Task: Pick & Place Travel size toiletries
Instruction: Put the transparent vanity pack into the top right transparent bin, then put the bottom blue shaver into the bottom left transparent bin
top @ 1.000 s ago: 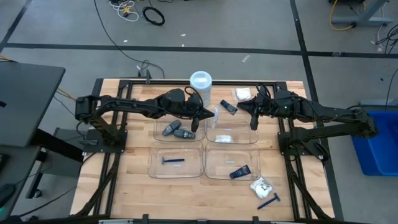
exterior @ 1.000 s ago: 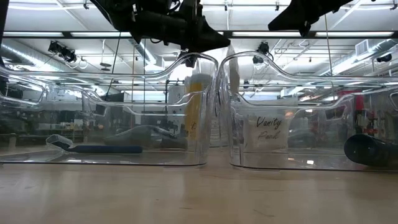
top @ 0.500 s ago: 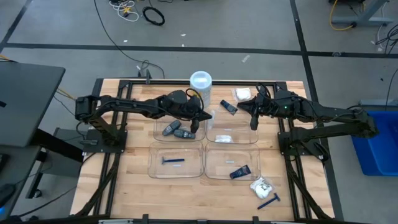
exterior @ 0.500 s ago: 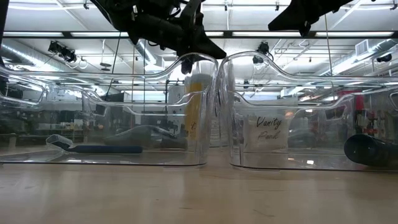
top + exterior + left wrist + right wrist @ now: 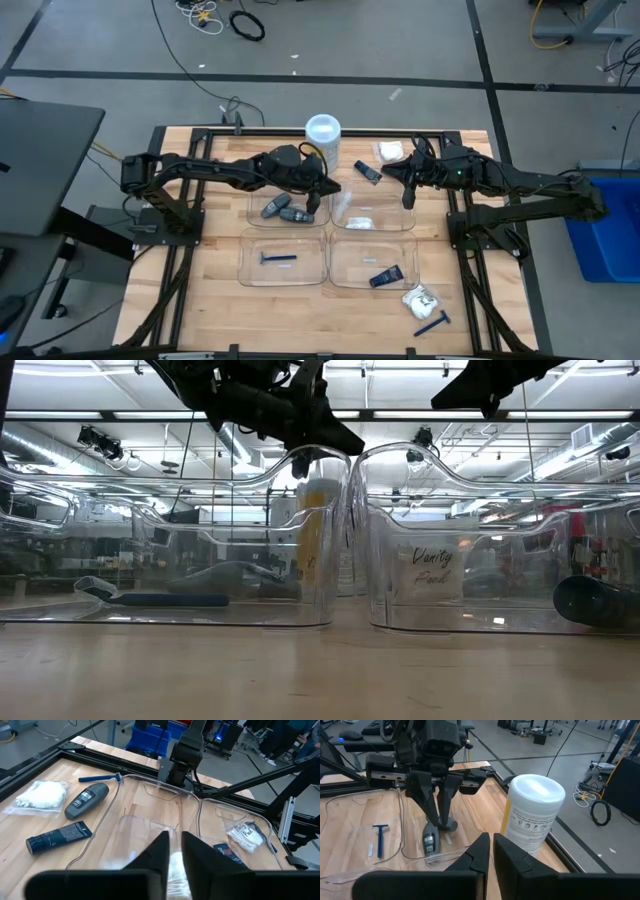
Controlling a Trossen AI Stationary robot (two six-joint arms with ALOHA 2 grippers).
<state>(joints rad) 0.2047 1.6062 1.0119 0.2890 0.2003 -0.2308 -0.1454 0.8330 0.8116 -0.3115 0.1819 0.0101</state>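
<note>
Pulled back from the tray divide, left pincer (image 5: 312, 196) hangs slightly parted, letting a white item go; right pincer (image 5: 405, 193) waits closed, empty.

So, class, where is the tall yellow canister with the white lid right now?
In the high view the canister stands at the table's far edge, centre, behind the clear trays, between the two arms.

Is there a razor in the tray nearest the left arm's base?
Yes, the high view shows one blue razor lying in that clear tray.
</note>
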